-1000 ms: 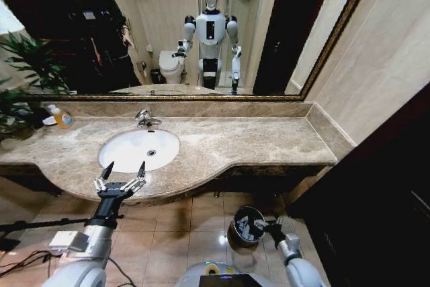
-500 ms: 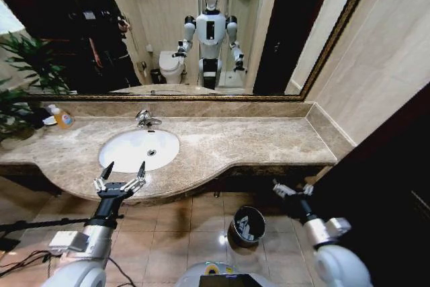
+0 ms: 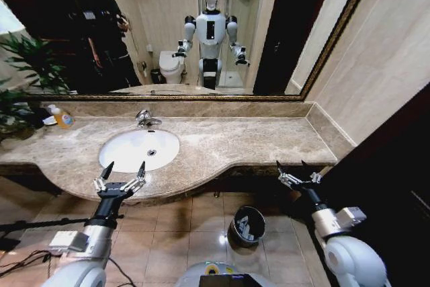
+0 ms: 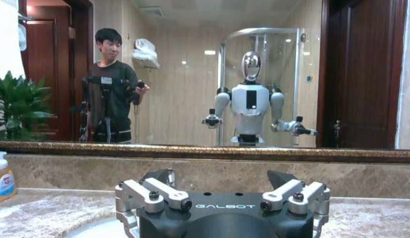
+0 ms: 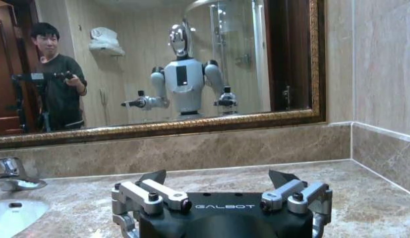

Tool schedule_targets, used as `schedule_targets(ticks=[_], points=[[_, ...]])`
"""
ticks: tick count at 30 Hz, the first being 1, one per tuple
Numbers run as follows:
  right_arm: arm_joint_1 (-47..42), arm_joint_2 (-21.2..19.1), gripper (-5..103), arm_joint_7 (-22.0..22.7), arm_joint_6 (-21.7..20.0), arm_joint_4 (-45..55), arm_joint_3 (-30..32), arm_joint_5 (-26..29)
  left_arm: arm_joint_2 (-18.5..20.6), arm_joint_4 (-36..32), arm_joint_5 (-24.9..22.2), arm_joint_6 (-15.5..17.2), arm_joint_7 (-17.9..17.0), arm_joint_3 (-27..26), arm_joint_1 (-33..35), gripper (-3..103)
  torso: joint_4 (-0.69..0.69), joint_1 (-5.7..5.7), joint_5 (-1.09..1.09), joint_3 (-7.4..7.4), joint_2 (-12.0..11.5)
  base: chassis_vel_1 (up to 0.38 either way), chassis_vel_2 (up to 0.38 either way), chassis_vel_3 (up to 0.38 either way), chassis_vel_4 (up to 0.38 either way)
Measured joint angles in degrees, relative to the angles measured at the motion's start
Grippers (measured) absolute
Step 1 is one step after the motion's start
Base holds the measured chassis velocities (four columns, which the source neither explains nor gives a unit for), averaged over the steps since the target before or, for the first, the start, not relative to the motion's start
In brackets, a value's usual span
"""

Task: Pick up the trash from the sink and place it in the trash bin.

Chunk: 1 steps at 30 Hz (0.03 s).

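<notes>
Brown marble (image 3: 235,142) surrounds the seemingly bare sink (image 3: 139,149); both spread grippers, left (image 3: 121,173) and right (image 3: 296,171), are held empty.

Your left hand (image 3: 121,172) and right hand (image 3: 297,169): black bodies, silver screwed finger links, black pointed tips, white GALBOT lettering; forearms grey-white, wrists black.
</notes>
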Motion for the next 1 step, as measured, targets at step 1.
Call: schedule_targets(ticks=[1], points=[[0.00, -0.01, 100, 0.03, 0.02, 0.00, -0.03, -0.01, 0.00, 0.00, 0.00, 0.00, 0.00, 0.00, 0.00, 100, 0.00, 0.00, 0.00, 0.00, 0.00, 0.000, 0.000, 0.000, 0.000]])
